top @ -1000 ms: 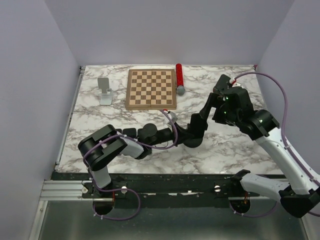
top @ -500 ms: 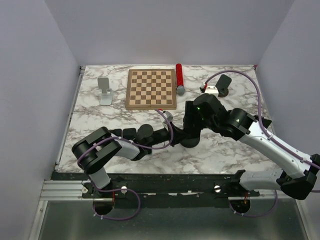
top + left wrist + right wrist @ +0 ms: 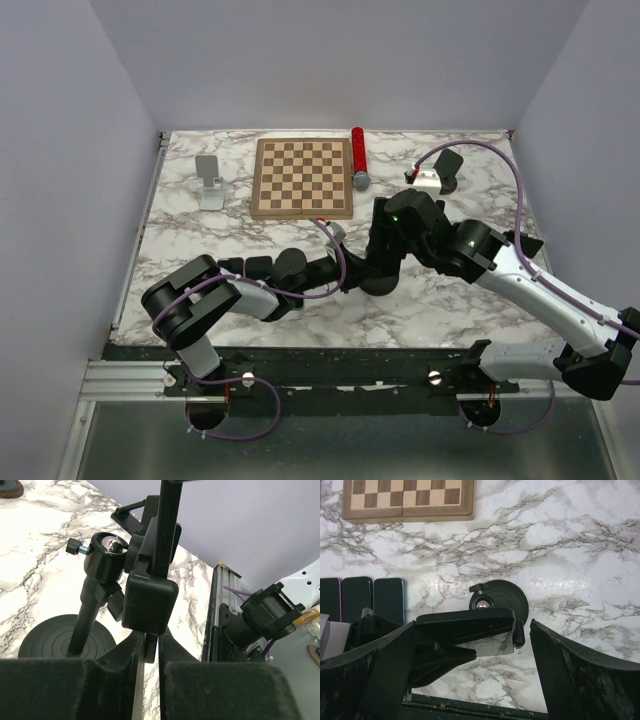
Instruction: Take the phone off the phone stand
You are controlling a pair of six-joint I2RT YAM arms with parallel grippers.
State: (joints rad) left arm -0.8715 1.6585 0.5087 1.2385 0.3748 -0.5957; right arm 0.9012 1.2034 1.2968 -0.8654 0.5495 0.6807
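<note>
Left arm and right arm meet over phone stand, table centre, toward near edge. Chessboard by far edge, red cylinder just beside it.

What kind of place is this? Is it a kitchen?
Most likely a robot testing booth, not a kitchen: a left arm and right arm bolted at the edge of a marble-look table, plain walls boxing it in, and props like a chessboard and phone stand.
</note>
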